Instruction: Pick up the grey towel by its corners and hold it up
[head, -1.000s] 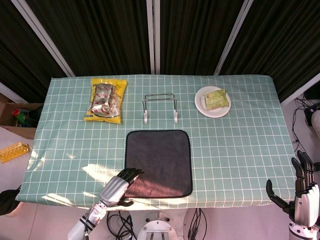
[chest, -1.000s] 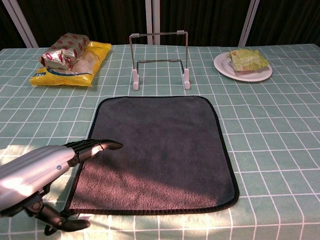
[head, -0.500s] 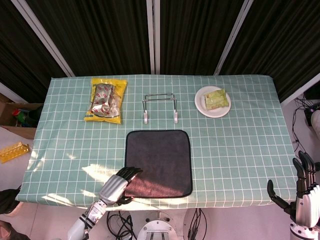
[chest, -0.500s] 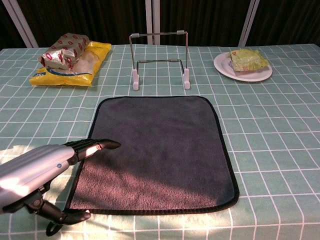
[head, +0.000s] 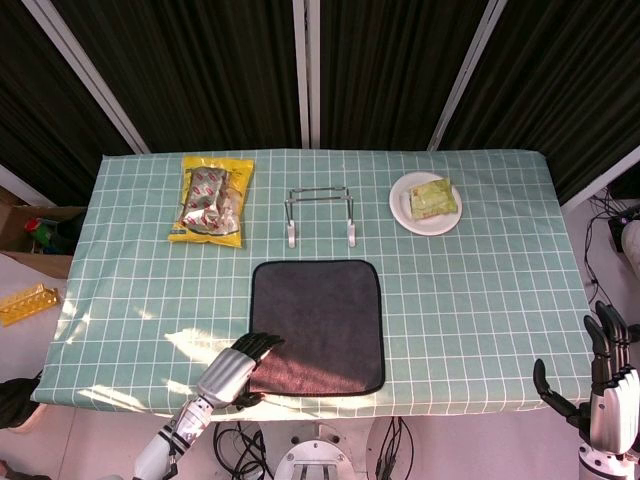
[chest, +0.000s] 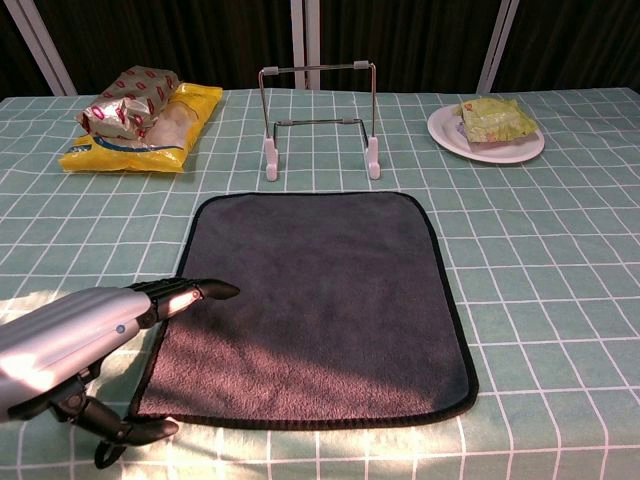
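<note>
The grey towel lies flat on the checked tablecloth near the front edge. My left hand is at the towel's near-left corner, its fingers stretched over the left edge and the thumb low beside the corner. Nothing is lifted or pinched. My right hand hangs off the table's right front corner, fingers spread, holding nothing; the chest view does not show it.
A wire rack stands just behind the towel. Yellow snack bags lie at the back left. A white plate with a green packet sits at the back right.
My left hand has slid slightly away from the table's front edge along the towel's left side. The right hand has not moved. The towel has not moved.
</note>
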